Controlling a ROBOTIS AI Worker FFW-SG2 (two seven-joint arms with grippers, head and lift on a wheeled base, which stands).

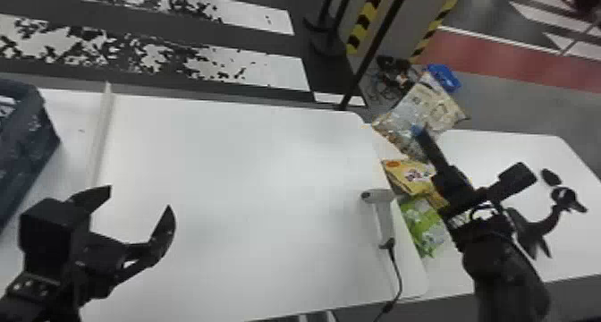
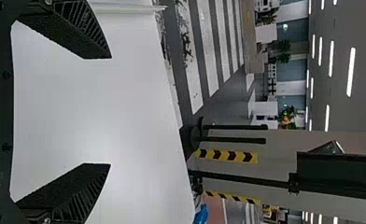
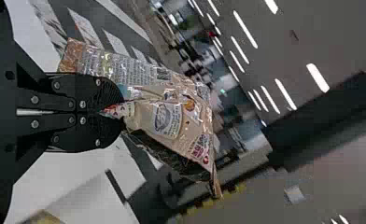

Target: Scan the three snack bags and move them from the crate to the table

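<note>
In the head view, the right claw (image 1: 420, 131) is clenched on the beige snack bag (image 1: 427, 106) at the far left corner of the right counter (image 1: 514, 151); if let go too far out, the bag could topple off the far edge. The yellow bag (image 1: 409, 175) and green bag (image 1: 425, 229) lie nearer, along that counter's left side, so a careless drop could land on the yellow 1 or shove it into the other. The scanner (image 1: 383, 213) is just left of these 2, on the main counter (image 1: 223, 164), where a low swing near could snag its cable (image 1: 398, 276). The left claw (image 1: 139, 198) is released over the near left, by the crate (image 1: 27, 137). In the left wrist view it stands wide around nothing. In the right wrist view, the right claw pinches the beige bag by its end, the rest jutting beyond; so small a hold on slick film may let it twist or slip.
</note>
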